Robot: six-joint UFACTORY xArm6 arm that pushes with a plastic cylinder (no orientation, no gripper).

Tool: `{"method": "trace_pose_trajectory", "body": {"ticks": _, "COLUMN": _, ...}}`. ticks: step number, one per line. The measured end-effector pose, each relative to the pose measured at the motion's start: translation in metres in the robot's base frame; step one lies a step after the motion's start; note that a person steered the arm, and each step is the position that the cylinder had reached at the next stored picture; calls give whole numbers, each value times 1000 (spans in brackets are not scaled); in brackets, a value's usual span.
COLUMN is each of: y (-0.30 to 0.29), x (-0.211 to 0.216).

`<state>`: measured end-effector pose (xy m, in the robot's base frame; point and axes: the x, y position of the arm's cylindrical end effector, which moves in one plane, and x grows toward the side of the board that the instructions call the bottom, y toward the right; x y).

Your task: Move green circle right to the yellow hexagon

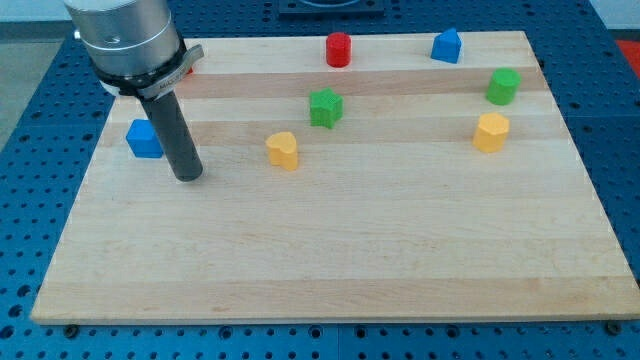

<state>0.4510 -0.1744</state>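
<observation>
My tip (188, 176) rests just right of the blue block (144, 139).

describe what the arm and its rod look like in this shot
The arm's end is a wide silver-grey metal cylinder with a darker band around its lower edge and a flat grey flange below. A small red part peeks out beside it. From it hangs a straight, smooth dark grey rod, ending in my tip. No cables show.

On the worktop (330, 270), we find the green circle (503, 86) just above the yellow hexagon (491, 131), near the view's right edge. Our tip (188, 177) sits just right of the blue cube (145, 139), far left.
</observation>
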Motion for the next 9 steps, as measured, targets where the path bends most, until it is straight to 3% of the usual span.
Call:
{"method": "trace_pose_trajectory", "body": {"ticks": 2, "y": 20, "x": 5}}
{"method": "trace_pose_trajectory", "body": {"ticks": 3, "y": 34, "x": 33}}
{"method": "trace_pose_trajectory", "body": {"ticks": 6, "y": 194, "x": 10}}
{"method": "trace_pose_trajectory", "body": {"ticks": 7, "y": 251, "x": -30}}
{"method": "trace_pose_trajectory", "body": {"ticks": 9, "y": 273, "x": -106}}
